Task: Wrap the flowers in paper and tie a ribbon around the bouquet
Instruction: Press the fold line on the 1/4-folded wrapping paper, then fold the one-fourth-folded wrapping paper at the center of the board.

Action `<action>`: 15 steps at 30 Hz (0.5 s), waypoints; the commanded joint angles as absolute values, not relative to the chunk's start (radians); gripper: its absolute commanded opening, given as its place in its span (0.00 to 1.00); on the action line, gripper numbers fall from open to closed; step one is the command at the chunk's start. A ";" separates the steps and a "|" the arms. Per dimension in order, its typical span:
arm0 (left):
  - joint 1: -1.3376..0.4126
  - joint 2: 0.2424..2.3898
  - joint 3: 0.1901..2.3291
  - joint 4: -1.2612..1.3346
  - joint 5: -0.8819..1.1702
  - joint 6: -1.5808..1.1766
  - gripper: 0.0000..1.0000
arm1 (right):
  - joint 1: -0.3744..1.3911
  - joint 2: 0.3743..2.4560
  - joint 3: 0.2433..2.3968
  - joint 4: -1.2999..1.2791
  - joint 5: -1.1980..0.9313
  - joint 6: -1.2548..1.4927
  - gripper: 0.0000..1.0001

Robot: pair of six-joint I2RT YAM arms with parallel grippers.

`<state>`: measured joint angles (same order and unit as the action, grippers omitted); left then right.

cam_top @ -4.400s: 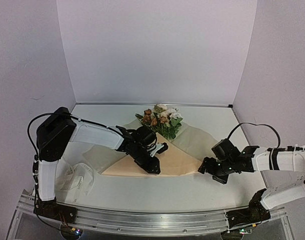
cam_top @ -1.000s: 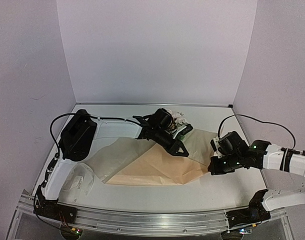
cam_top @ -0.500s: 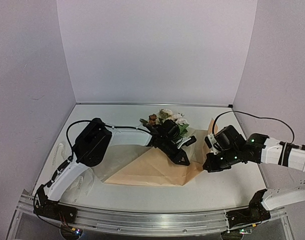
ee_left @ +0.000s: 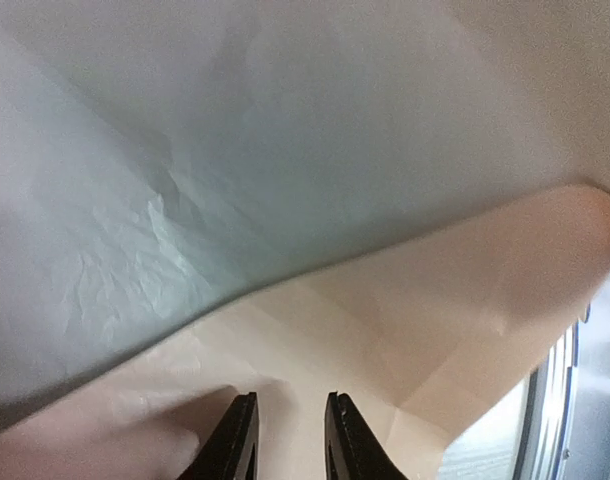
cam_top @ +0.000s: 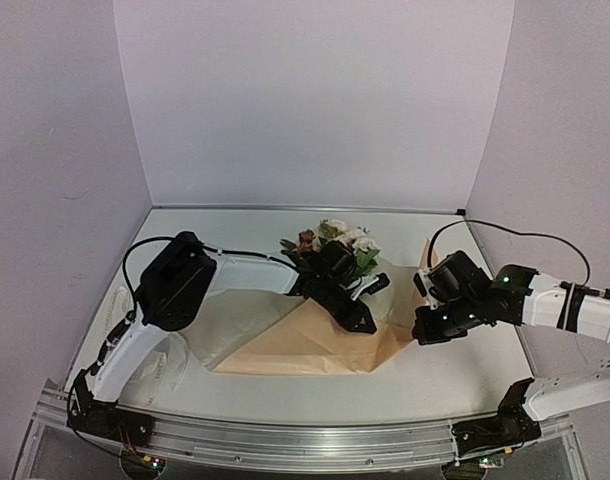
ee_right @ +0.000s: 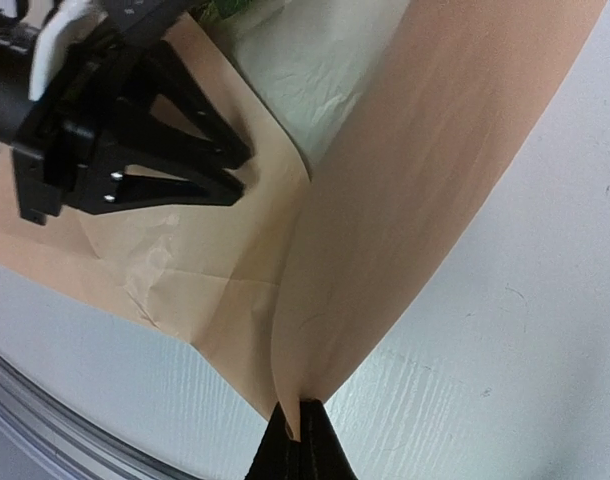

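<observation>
Now the right gripper, clamped on the edge of the paper, has raised this flap to the right of the flowers. The left gripper, narrowly open and empty, rests on the paper just beside them, so folding begins.

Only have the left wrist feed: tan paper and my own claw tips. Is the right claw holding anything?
Observer: Yes. The right claw is shut on the edge of the paper, and that side curls up off the table as a flap.
Operator: Where are the flowers relative to my claw?
Observer: The flowers lie at the far end of the paper, heads toward the back wall. The left claw is open over the sheet just on the near side of them.
</observation>
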<state>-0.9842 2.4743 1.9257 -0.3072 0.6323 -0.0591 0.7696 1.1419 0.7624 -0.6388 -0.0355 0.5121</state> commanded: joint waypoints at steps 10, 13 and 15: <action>-0.887 1.870 1.291 -0.190 0.623 -0.190 0.28 | 0.775 1.091 0.764 -0.698 0.099 0.495 0.00; -0.888 1.753 1.118 -0.203 0.637 -0.229 0.24 | 0.776 1.093 0.767 -0.698 0.100 0.495 0.00; -0.892 1.680 1.028 -0.202 0.654 -0.261 0.22 | 0.777 1.092 0.767 -0.698 0.102 0.497 0.00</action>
